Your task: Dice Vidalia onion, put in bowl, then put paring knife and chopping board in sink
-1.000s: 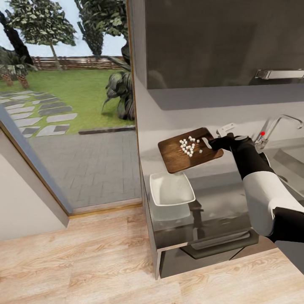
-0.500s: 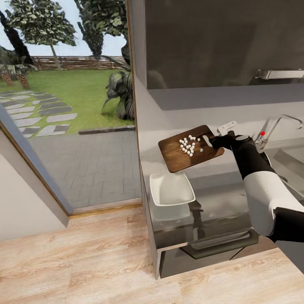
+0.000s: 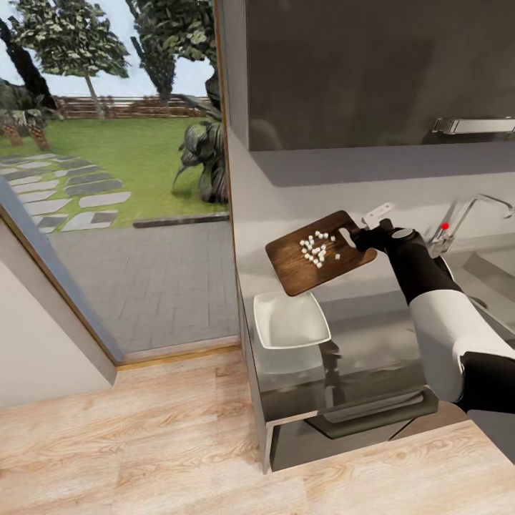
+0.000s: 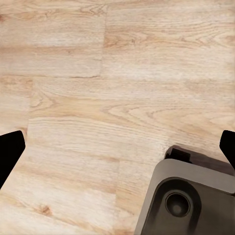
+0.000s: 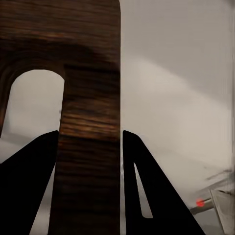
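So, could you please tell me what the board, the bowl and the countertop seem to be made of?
Board: dark brown wood, going by its visible grain, matte. Bowl: plain white and smooth, perhaps ceramic or plastic; the look leaves it open. Countertop: smooth grey, faintly glossy with soft reflections; material unclear, maybe laminate or stone.

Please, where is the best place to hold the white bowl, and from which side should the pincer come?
Probably the rim of the bowl, from above: it sits upright and open on the countertop, and its thin wall would fit between the fingers. The side nearest the counter's front edge looks free.
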### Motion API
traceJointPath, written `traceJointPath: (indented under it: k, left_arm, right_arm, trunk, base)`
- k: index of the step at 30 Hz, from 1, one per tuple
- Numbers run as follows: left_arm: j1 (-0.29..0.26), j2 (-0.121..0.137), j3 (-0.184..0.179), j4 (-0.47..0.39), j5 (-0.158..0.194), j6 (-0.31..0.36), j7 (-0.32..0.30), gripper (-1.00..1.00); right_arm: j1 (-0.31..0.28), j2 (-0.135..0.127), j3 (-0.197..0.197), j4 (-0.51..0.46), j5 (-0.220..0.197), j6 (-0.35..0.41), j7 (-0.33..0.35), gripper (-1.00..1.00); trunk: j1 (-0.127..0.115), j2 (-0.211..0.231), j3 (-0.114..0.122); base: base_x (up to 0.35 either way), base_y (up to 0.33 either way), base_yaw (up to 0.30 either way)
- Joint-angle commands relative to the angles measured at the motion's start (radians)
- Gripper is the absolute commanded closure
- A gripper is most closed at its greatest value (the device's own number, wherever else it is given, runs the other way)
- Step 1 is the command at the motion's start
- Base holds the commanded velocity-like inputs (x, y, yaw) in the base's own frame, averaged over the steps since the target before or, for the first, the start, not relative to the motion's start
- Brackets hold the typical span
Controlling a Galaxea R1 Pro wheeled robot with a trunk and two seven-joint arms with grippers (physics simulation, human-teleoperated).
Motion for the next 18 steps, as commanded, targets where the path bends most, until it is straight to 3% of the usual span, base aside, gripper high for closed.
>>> traceJointPath:
  k: [1, 7, 8, 9, 11, 18]
  left_arm:
    - [-0.002, 0.000, -0.008, 0.004, 0.008, -0.006, 0.001, -1.00]
    - [-0.002, 0.002, -0.008, 0.004, 0.008, -0.007, 0.001, -1.00]
    - [-0.002, 0.002, -0.008, 0.004, 0.008, -0.007, 0.001, -1.00]
    - [-0.002, 0.002, -0.008, 0.004, 0.008, -0.007, 0.001, -1.00]
    - [-0.002, 0.002, -0.008, 0.004, 0.008, -0.007, 0.001, -1.00]
    - [-0.002, 0.002, -0.008, 0.004, 0.008, -0.007, 0.001, -1.00]
  right_arm:
    - [-0.001, 0.001, 0.000, -0.002, 0.009, 0.002, 0.006, 1.00]
    - [0.000, 0.003, 0.008, -0.002, 0.009, -0.034, 0.000, 1.00]
    - [-0.001, 0.003, 0.015, -0.002, 0.009, -0.038, 0.000, 1.00]
    - [-0.001, 0.003, 0.055, -0.002, 0.009, -0.042, 0.000, 1.00]
    - [-0.001, 0.002, 0.075, -0.002, 0.009, -0.043, 0.000, 1.00]
    - [-0.001, 0.002, 0.091, -0.002, 0.009, -0.059, 0.000, 1.00]
  trunk:
    - [0.001, -0.002, -0.002]
    - [0.001, -0.002, -0.002]
    - [0.001, -0.002, -0.002]
    - [0.001, -0.002, -0.002]
    - [0.001, -0.002, -0.002]
    - [0.001, -0.002, -0.002]
  base:
    - [0.000, 0.000, 0.000]
    - [0.000, 0.000, 0.000]
    - [0.000, 0.000, 0.000]
    - [0.000, 0.000, 0.000]
    - [0.000, 0.000, 0.000]
    - [0.000, 0.000, 0.000]
